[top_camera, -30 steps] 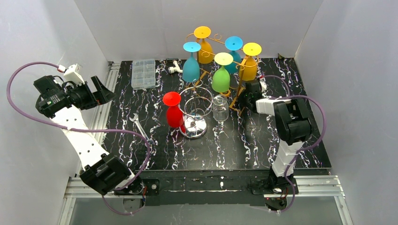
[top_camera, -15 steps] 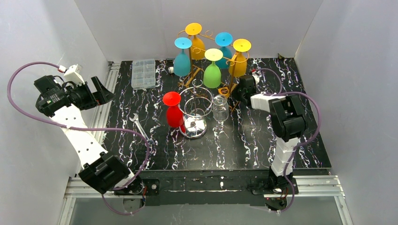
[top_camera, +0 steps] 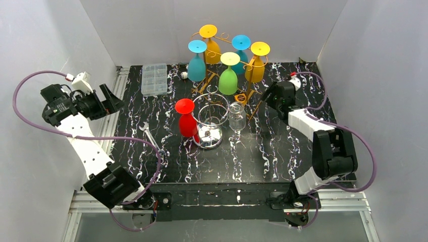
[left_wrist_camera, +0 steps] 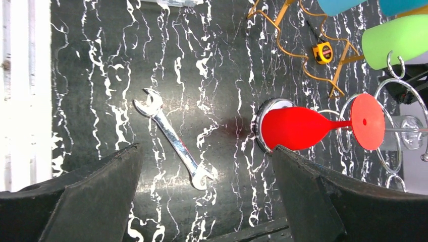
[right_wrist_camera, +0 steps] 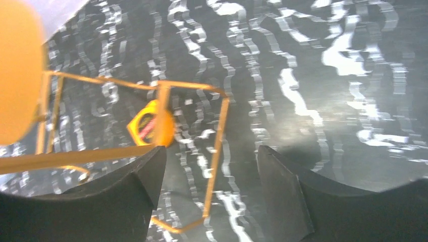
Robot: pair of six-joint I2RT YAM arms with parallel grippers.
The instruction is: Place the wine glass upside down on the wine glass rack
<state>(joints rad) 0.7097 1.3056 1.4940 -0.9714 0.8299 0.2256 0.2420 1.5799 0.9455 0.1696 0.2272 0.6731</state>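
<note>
An orange wire wine glass rack [top_camera: 214,80] stands at the back of the table. Several coloured wine glasses hang upside down on it, among them a green one [top_camera: 228,80] and an orange one [top_camera: 256,68]. A red wine glass [top_camera: 187,122] sits upside down at a chrome rack [top_camera: 209,118], and a clear glass [top_camera: 236,117] is on that rack's right side. My right gripper [top_camera: 267,97] is open just right of the orange rack. One rack leg [right_wrist_camera: 219,136] lies between its fingers, just let go. My left gripper [top_camera: 115,99] is open and empty, high at the far left.
A wrench [top_camera: 150,137] lies on the table left of the red glass. A clear parts box [top_camera: 154,78] sits at the back left. A yellow tape measure [right_wrist_camera: 146,126] lies under the orange rack. White walls close in on both sides.
The orange rack with its glasses first shifted left in my shut right gripper. That gripper has now opened, let go of the leg and drawn back to the right. The left arm barely moved.
</note>
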